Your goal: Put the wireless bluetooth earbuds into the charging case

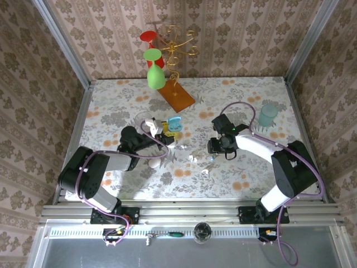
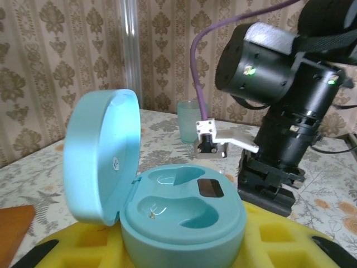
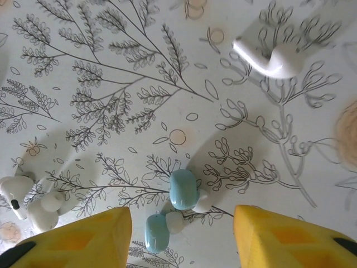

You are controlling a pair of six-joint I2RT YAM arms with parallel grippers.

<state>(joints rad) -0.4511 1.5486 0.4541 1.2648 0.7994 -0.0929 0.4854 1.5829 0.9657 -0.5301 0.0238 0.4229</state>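
Right wrist view: the right hand [image 3: 179, 220] stands open and empty, its yellow fingers [image 3: 83, 237] on either side of two pale blue earbuds [image 3: 183, 190] that lie on the table [image 3: 111, 67]. White earbuds [image 3: 273, 58] lie nearby. All of them sit to the right of the charging case [image 2: 184, 215], well apart from it. The left hand [image 2: 184, 251] grips that case, which has its lid raised and both wells empty.
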